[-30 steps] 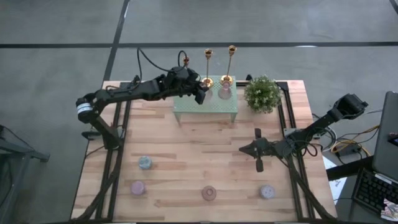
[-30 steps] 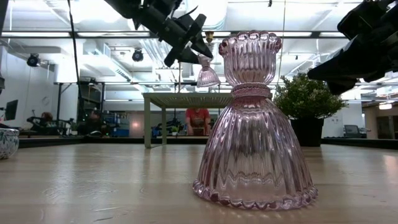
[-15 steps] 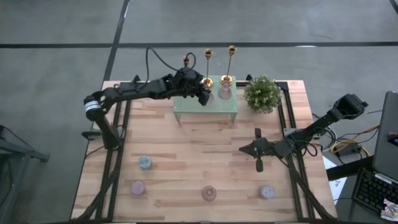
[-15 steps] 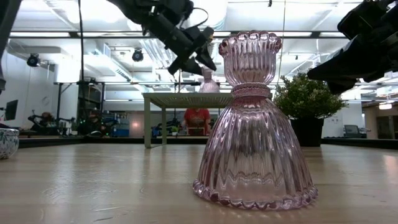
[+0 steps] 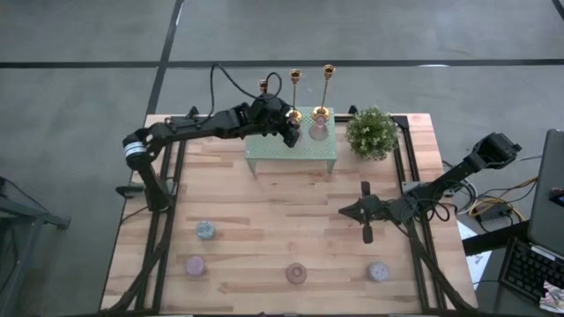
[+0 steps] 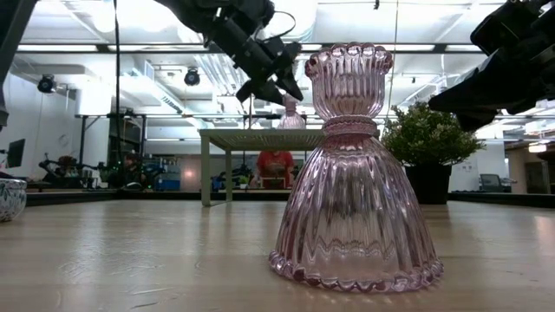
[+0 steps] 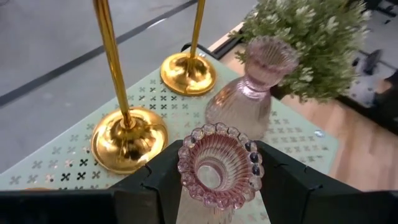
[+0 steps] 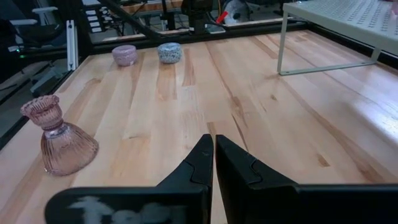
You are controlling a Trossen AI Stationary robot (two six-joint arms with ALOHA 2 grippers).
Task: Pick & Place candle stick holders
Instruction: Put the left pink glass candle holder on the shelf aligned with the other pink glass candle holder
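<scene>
Your left gripper [image 7: 217,186] clamps a pink glass holder [image 7: 219,167] over the green riser [image 5: 291,151], beside two gold candlesticks [image 5: 294,95], apparently for placement there. Your right gripper [image 8: 213,163], shut and empty, waits mid-table.

Directly ahead of the left gripper [image 7: 217,186], which holds a pink glass holder [image 7: 221,165], the green shelf [image 7: 298,134] is crowded: two gold candlesticks [image 7: 127,134] and another pink holder [image 7: 245,99] stand close. Beyond them is the plant [image 7: 311,43].
</scene>
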